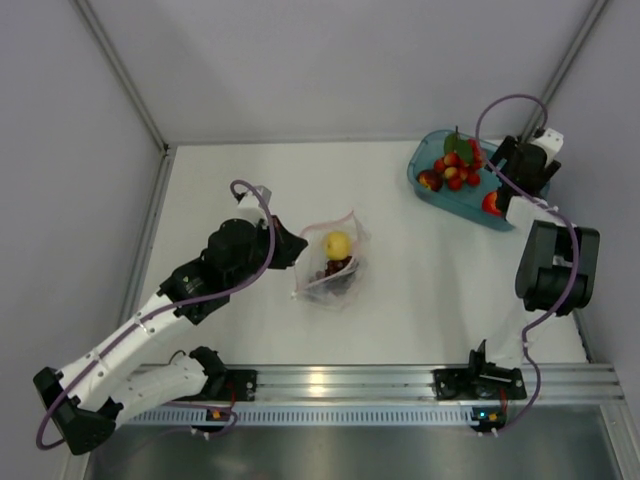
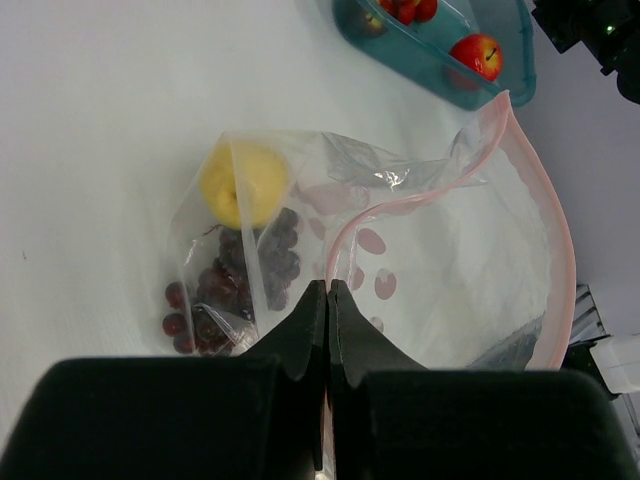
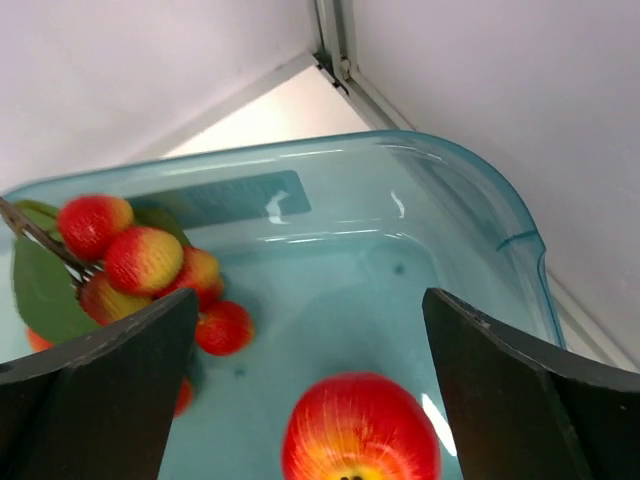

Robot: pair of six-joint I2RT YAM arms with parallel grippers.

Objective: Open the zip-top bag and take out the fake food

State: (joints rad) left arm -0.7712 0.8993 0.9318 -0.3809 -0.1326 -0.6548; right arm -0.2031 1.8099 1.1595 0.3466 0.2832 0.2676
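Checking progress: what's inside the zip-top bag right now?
Inside the zip-top bag: a yellow apple and a purple grape bunch. The left gripper, pinching its edge, leaves the bag's near part in plain sight from overhead.

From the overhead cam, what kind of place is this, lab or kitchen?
Most likely a robot lab test cell, not a kitchen: a white table boxed in by grey panels, an aluminium mounting rail at its near edge, and plastic fruit props in a teal tub and zip-top bag.
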